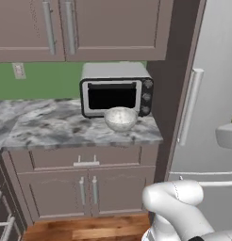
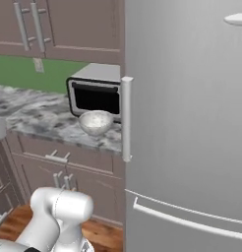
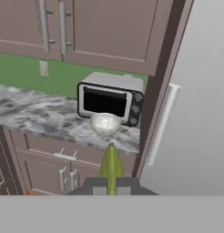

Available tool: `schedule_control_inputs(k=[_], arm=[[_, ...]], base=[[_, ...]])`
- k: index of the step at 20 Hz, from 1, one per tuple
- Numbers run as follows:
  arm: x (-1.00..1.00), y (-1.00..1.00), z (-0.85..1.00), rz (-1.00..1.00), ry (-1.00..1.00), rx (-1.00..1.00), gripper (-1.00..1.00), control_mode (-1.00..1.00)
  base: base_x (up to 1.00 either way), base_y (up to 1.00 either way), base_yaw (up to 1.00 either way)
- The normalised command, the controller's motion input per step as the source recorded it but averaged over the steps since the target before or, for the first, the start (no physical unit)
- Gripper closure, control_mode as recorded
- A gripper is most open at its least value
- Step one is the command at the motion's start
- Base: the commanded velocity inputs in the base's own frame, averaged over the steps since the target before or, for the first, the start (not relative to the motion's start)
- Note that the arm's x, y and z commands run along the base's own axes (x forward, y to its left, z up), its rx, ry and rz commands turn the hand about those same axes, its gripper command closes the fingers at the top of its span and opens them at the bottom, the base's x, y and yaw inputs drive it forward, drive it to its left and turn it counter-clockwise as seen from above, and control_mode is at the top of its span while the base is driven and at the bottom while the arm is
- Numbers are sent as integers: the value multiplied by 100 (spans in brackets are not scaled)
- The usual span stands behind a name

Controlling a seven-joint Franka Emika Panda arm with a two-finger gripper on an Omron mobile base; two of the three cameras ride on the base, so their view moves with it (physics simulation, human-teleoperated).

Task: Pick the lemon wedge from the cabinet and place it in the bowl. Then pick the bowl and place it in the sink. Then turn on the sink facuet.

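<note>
The robot's two-finger gripper [image 3: 111, 185] is clamped on a tiny yellow-green lemon wedge [image 3: 111, 166], which pokes up between the dark finger tips in the hand view, held in the air well back from the counter. Beyond it, a round white bowl with grey marble-like speckles [image 1: 120, 118] sits near the front edge of a grey-and-white marbled countertop [image 1: 52, 127], just in front of a silver toaster oven with a black glass door and side knobs [image 1: 116, 89]. A green wall [image 1: 37, 80] with a pale outlet plate [image 1: 18, 70] backs the counter. Taupe-brown upper cabinets with panelled doors and vertical silver bar handles [image 1: 80, 28] hang closed above, while matching lower drawers and doors [image 1: 85, 181] stand beneath the counter over a warm wooden plank floor [image 1: 89, 230]. To the right, past a dark brown side panel [image 1: 177, 84], rises a tall stainless-steel refrigerator [image 2: 187, 123] with a long vertical handle [image 2: 126, 118].
</note>
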Motion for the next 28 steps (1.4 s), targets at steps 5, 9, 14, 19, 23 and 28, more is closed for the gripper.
schedule_control_inputs(k=[5,9,14,19,23,28], arm=[[0,0,0,0,0,0,100,100],[0,0,0,0,0,0,100,100],[0,0,0,0,0,0,100,100],[0,0,0,0,0,0,100,100],[0,0,0,0,0,0,100,100],[0,0,0,0,0,0,100,100]], base=[[29,55,-24],[47,52,-22],[63,16,-19],[34,-1,-3],[24,3,0],[22,17,0]])
